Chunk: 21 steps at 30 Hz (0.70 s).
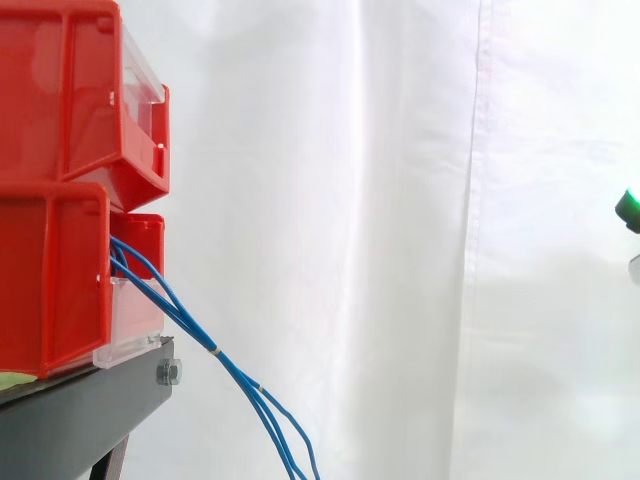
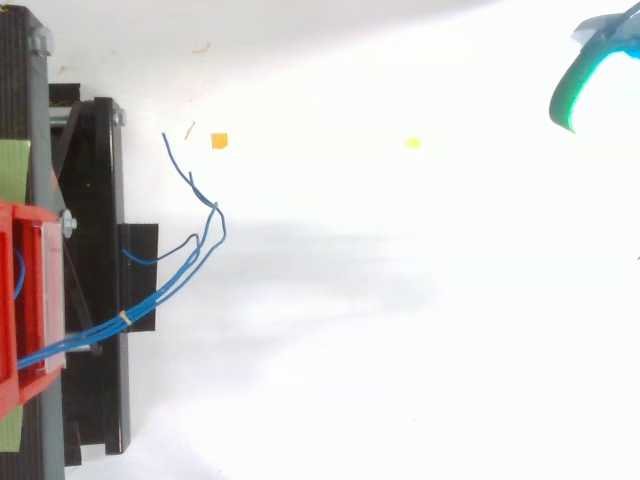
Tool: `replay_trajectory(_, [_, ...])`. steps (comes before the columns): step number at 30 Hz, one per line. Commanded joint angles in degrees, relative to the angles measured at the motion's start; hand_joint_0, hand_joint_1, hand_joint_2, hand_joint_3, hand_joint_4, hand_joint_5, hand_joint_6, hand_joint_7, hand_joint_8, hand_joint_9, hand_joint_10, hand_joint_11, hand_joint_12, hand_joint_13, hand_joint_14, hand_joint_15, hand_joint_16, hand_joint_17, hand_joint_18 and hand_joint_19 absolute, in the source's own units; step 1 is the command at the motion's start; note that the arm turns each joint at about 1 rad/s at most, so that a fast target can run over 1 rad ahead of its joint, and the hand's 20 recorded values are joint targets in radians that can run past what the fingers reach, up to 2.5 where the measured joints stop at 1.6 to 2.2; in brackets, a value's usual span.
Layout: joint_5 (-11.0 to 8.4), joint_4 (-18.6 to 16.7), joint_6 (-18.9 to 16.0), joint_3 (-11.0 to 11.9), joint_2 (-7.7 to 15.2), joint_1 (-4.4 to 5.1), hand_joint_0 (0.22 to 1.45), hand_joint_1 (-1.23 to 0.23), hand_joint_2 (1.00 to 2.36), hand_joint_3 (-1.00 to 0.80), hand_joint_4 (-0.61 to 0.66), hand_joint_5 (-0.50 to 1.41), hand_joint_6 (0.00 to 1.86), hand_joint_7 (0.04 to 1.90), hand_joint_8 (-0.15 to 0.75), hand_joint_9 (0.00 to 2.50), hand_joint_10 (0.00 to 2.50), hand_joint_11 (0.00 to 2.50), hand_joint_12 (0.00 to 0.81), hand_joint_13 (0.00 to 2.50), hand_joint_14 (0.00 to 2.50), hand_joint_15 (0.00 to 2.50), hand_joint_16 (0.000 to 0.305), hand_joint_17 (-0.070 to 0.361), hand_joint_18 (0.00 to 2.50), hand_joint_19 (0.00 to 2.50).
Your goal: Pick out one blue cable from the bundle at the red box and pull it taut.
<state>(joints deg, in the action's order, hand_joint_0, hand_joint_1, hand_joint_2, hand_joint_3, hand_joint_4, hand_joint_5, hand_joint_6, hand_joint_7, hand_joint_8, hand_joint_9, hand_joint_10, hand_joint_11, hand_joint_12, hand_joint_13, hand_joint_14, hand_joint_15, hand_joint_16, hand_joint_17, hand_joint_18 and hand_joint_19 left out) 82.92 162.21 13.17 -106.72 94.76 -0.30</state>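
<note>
Several thin blue cables (image 1: 190,325) come out of the front of the lower red bin (image 1: 50,280) and hang down to the right, held together by small yellow ties. In the top view the bundle (image 2: 165,290) runs from the red bin (image 2: 30,300) out over the floor, and its loose ends (image 2: 190,178) curl back toward the top. My hand (image 2: 575,85) is far off at the top right edge, glowing green and cyan, well clear of the cables. It also shows at the right edge of the side view as a green glow (image 1: 628,210).
A second red bin (image 1: 70,90) is stacked on the lower one. Both sit on a black stand (image 1: 80,410) at the left. A white curtain (image 1: 400,200) hangs behind. An orange scrap (image 2: 219,141) and a yellow scrap (image 2: 413,143) lie on the white floor.
</note>
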Motion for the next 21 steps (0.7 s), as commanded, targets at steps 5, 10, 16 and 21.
replay_trajectory(5, [-4.61,-1.37,3.01,0.20,2.45,1.53,0.53,-0.52,1.00,-0.46,0.23,-0.21,0.50,0.74,0.294,0.58,0.00,0.00,0.404,0.28,0.00,0.05,0.061,0.137,0.31,0.45])
replay_trajectory(10, [-5.13,-3.65,5.64,4.59,7.98,3.46,0.53,-0.54,1.00,-0.45,0.23,-0.21,0.50,0.74,0.293,0.59,0.00,0.00,0.405,0.30,0.00,0.06,0.061,0.136,0.33,0.46])
replay_trajectory(16, [-5.13,-2.69,6.26,11.62,14.14,4.08,0.54,-0.55,1.00,-0.45,0.23,-0.20,0.50,0.74,0.292,0.59,0.00,0.00,0.407,0.32,0.00,0.07,0.060,0.135,0.34,0.47])
replay_trajectory(21, [-5.22,-2.77,7.05,15.67,18.09,5.22,0.54,-0.55,1.00,-0.45,0.23,-0.20,0.50,0.75,0.293,0.59,0.00,0.00,0.408,0.32,0.00,0.07,0.060,0.136,0.36,0.47])
